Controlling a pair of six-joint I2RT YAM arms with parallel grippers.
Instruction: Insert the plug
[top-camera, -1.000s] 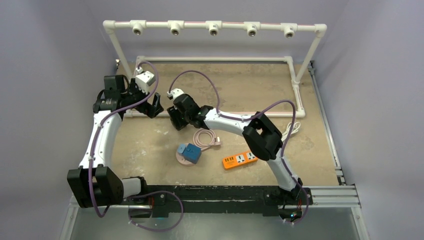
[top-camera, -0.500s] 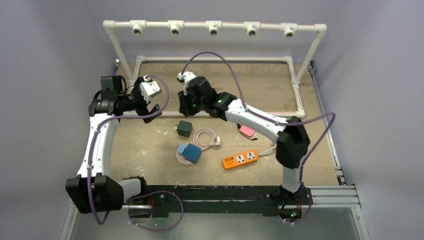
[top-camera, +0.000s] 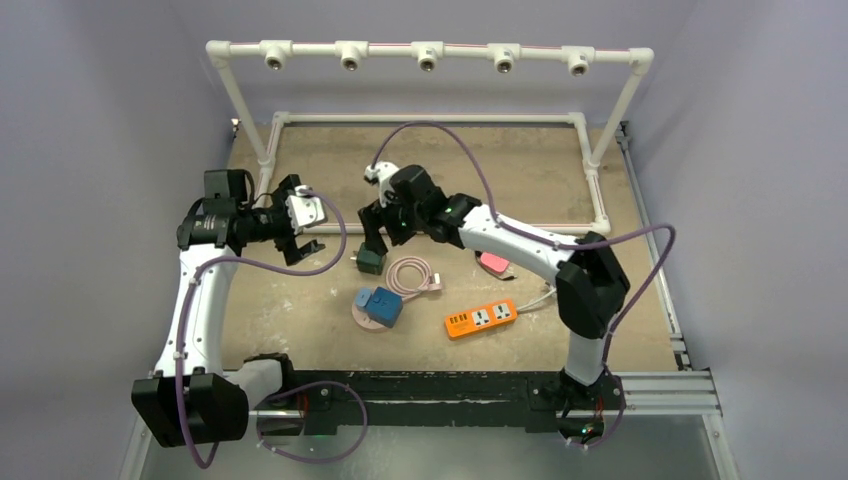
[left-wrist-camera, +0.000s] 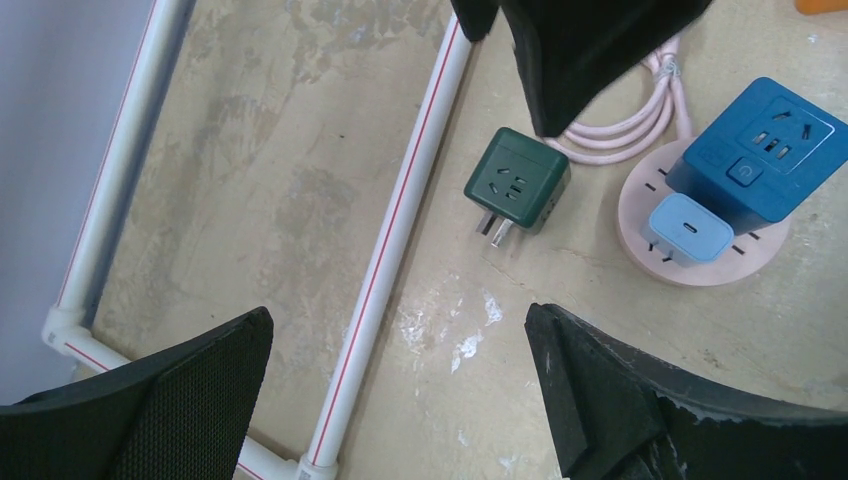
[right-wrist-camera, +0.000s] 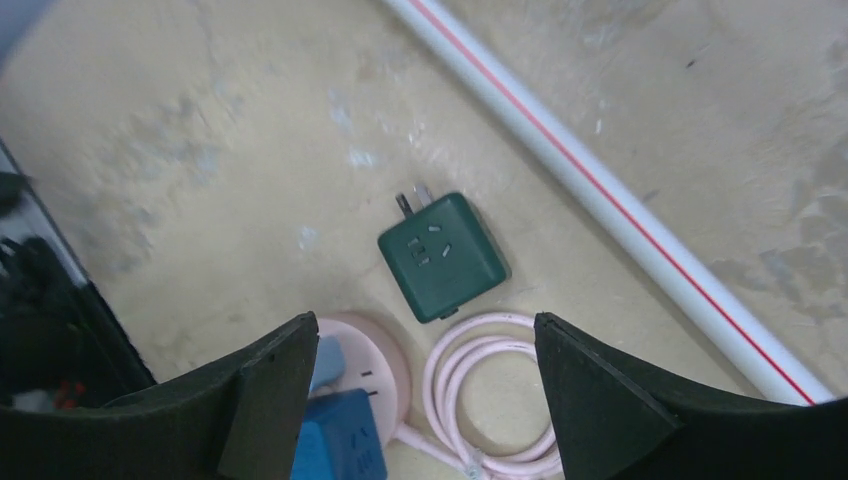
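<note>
I am holding the right gripper (right-wrist-camera: 422, 335) spread wide and empty above the green plug cube (right-wrist-camera: 443, 256). This matte, rounded block is lying socket-face up on the scuffed tan table (right-wrist-camera: 200, 120), just beside a coiled pink cable (right-wrist-camera: 490, 400). The left gripper (left-wrist-camera: 395, 320) is hanging equally wide, touching nothing.

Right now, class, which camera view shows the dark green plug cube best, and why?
Right wrist: the green plug cube lies whole and largest, with its socket face and prongs clear. Left wrist shows it whole too, but smaller. Top external shows only a small dark block by the right gripper.
</note>
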